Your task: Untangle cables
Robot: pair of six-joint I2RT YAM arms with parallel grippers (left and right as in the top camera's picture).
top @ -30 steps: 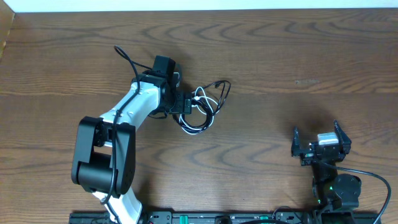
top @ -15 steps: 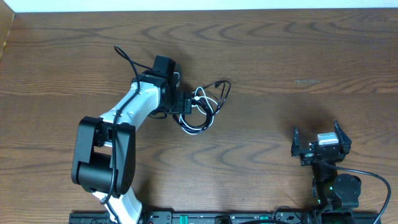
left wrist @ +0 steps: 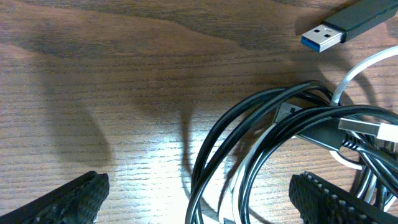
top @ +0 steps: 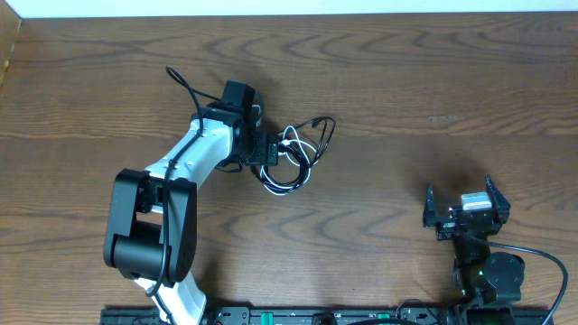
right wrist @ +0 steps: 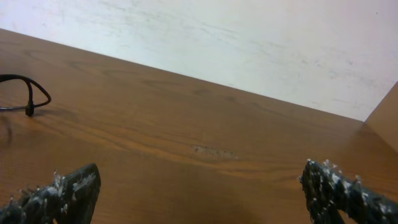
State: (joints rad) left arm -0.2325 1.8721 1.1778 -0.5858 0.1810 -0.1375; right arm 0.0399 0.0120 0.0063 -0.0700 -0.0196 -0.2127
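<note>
- Risk at right end effector (top: 459,186): jaws released, empty, well apart from the work; no help if the bundle drags.
- Left end effector (left wrist: 202,202): jaws spread wide, gripping nothing, straddling the tangle on the counter (top: 406,72).
- Black cable (left wrist: 249,124) and white cable (left wrist: 356,67) lie interlooped there; closing would likely pinch both and tighten the knot.
- USB plug (left wrist: 323,36), beyond: could snag a loop when pulled.

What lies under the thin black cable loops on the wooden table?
A thin white cable passes under the thin black cable loops, on the brown wooden table. How far it runs beneath is covered.
</note>
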